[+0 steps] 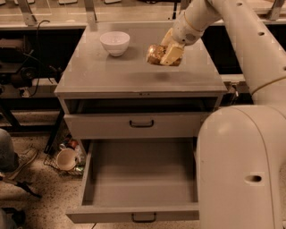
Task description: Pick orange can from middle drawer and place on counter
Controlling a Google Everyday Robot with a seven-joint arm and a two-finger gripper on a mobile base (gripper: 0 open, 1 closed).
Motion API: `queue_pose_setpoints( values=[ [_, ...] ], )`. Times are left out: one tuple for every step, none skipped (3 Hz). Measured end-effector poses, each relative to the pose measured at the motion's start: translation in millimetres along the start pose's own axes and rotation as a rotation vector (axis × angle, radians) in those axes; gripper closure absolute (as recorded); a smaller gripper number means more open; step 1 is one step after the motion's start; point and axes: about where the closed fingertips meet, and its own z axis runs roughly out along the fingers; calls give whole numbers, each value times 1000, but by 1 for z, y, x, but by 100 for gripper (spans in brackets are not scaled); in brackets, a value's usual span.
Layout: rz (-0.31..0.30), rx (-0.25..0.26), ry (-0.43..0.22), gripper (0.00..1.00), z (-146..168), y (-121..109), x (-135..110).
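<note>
My gripper (164,55) is shut on the orange can (155,54), a shiny golden can held on its side above the counter (116,74), right of its middle. A faint shadow lies on the counter below the can. The middle drawer (140,176) is pulled wide open below, its flat grey inside bare, with a black bar handle (144,218) on its front. My white arm (241,89) comes in from the right and fills the right side of the view.
A white bowl (115,42) stands on the counter's back left. The shallower drawer front (141,124) above is slightly ajar. A basket with a cup (67,159) sits on the floor at the left. A long pale bench (89,13) runs behind.
</note>
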Motion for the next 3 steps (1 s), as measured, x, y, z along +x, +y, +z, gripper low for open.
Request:
queue_pose_setpoints(
  values=[
    [-28, -29, -21, 100, 9, 4, -18],
    [-92, -65, -53, 100, 28, 12, -45],
    [-121, -59, -71, 100, 40, 13, -56]
  ],
)
